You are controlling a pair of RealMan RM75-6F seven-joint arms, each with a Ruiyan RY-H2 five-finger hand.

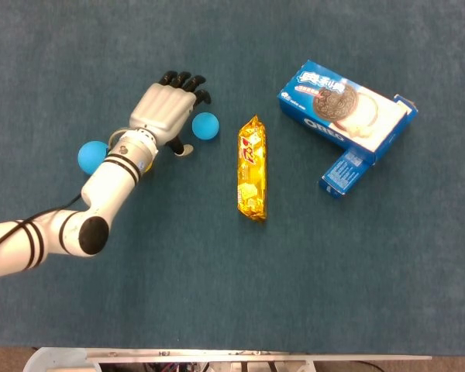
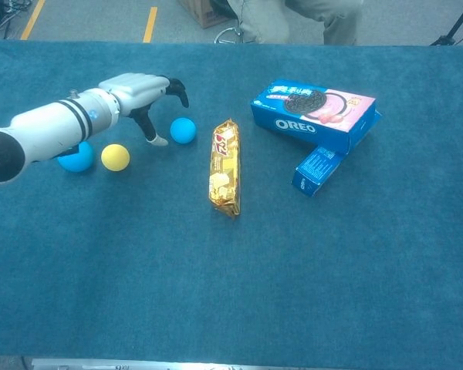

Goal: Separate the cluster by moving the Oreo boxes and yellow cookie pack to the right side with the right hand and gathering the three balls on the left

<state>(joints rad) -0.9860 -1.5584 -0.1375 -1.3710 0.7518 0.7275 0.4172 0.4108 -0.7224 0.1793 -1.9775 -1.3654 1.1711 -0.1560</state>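
My left hand (image 1: 168,111) (image 2: 145,92) hovers open just left of a small blue ball (image 1: 206,125) (image 2: 183,130), its fingers arched over the cloth and holding nothing. Its thumb tip reaches down beside the ball. Behind the forearm lie a yellow ball (image 2: 115,157) and a larger blue ball (image 1: 91,156) (image 2: 76,160); the head view hides the yellow one under the arm. The yellow cookie pack (image 1: 252,167) (image 2: 224,167) lies lengthwise in the middle. At the right sit the big Oreo box (image 1: 345,112) (image 2: 312,114) and a small Oreo box (image 1: 346,172) (image 2: 316,171) lying under it. My right hand is not visible.
The blue cloth table (image 2: 231,293) stretches bare across the near half. Beyond its far edge the chest view shows floor with yellow tape (image 2: 150,23) and a seated person's legs (image 2: 293,19).
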